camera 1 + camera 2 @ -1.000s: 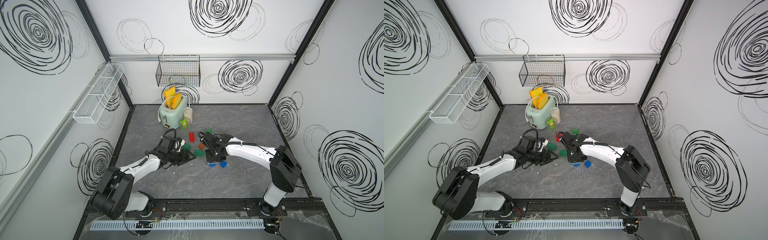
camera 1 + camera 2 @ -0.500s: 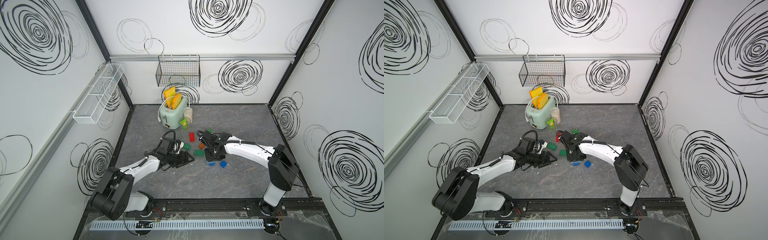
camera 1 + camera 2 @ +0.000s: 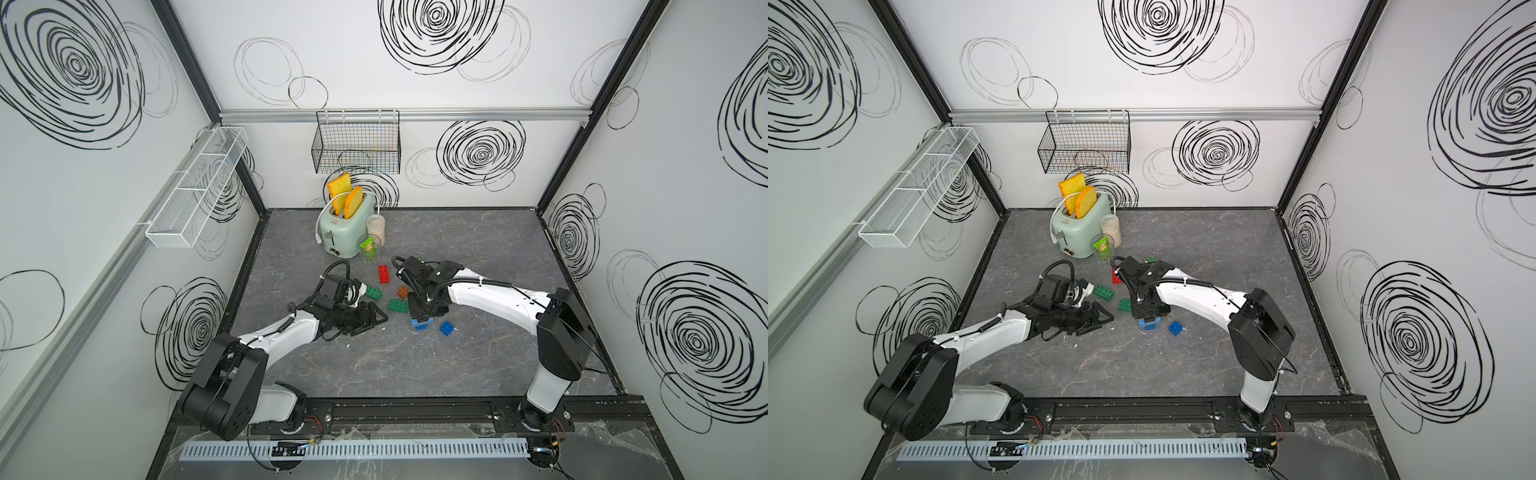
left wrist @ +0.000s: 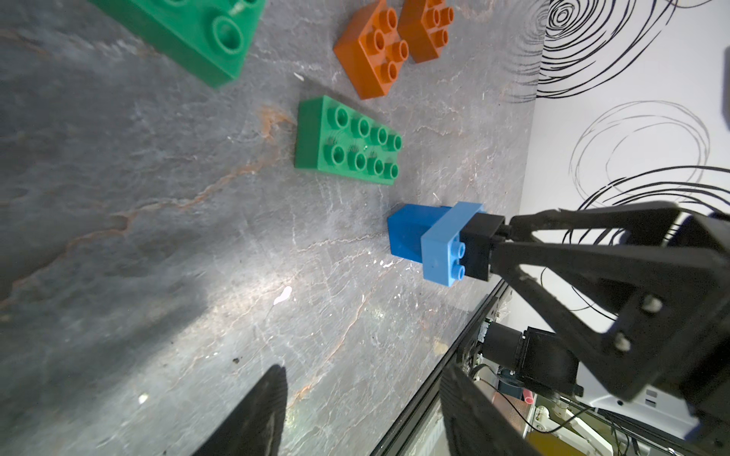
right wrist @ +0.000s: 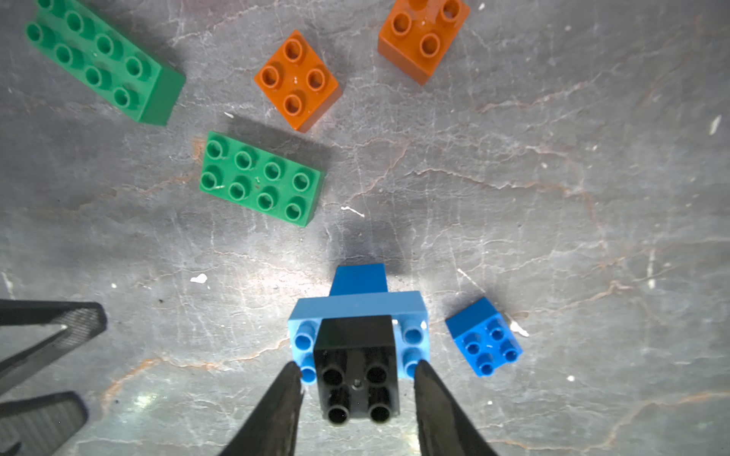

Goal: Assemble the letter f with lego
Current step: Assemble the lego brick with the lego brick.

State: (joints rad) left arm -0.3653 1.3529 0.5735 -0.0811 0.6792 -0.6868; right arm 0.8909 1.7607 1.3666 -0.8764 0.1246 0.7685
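Observation:
A small lego stack stands on the grey floor: a dark blue brick [image 5: 357, 278] below, a light blue oblong brick [image 5: 357, 308] across it, and a black square brick [image 5: 357, 395] on top. My right gripper [image 5: 357, 367] points down over the stack [image 3: 422, 323], open, its fingers either side of the black brick with gaps showing. My left gripper [image 4: 361, 371] lies low to the left of the stack [image 4: 446, 244], open and holding nothing. Loose bricks lie nearby: two green oblong ones [image 5: 260, 179] [image 5: 102, 59], two orange squares [image 5: 298, 81] [image 5: 424, 35], a dark blue square [image 5: 484, 341] and a red one [image 3: 384, 274].
A mint toaster [image 3: 345, 232] with toast, a glass [image 3: 371, 251] and a jar [image 3: 376, 226] stand at the back, behind the bricks. A black wire basket [image 3: 357, 143] hangs on the back wall and a white rack [image 3: 195, 191] on the left wall.
My right gripper's jaws have parted from the black brick, which stays on the stack. The left arm has hardly moved.

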